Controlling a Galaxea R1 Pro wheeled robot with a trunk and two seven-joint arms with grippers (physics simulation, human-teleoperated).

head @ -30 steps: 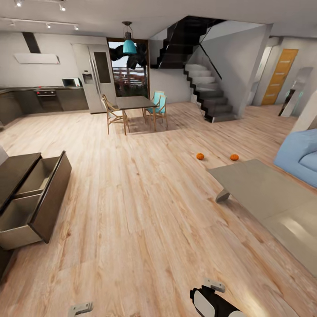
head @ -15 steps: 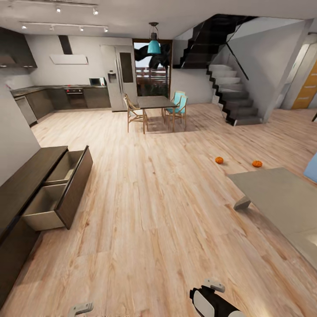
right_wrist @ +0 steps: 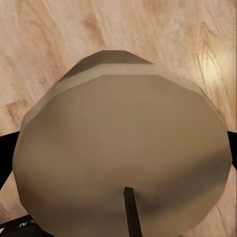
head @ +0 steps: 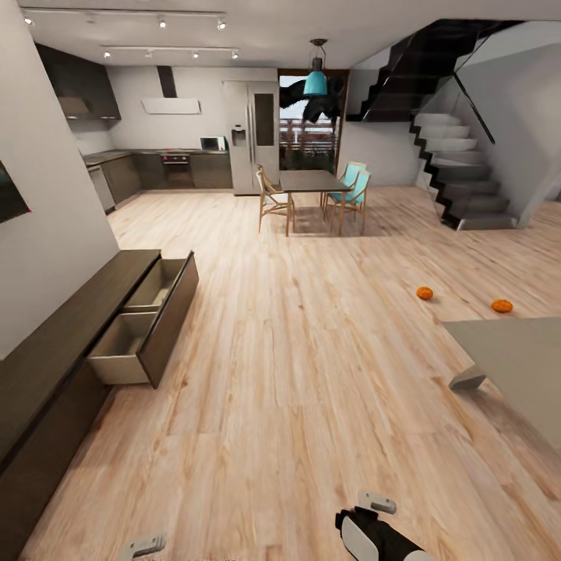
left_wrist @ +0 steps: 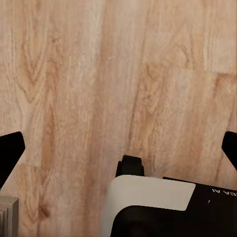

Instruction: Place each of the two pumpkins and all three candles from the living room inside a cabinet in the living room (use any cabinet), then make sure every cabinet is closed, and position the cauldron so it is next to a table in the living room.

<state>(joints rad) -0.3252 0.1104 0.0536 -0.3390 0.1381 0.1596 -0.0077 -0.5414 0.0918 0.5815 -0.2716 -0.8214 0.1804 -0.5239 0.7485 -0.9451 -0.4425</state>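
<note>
Candle (right_wrist: 123,138) wick-up between the right fingers (right_wrist: 4,163), clenched on it by the look of things; left fingers (left_wrist: 9,150) spread wide over bare floor (left_wrist: 98,74), grasping nothing. Head view swung leftward over the last second: cabinet (head: 70,327) now fuller at lower left with two drawers (head: 125,354) pulled open, pumpkins (head: 424,293) slid toward the right edge, lying just beyond the bench (head: 514,351). Probably carrying the candle to an open drawer, pumpkins left for later.

The table (head: 518,358) runs off the head view's right edge. The candle (right_wrist: 123,158) hides the right gripper's fingers, seemingly closed on it.
</note>
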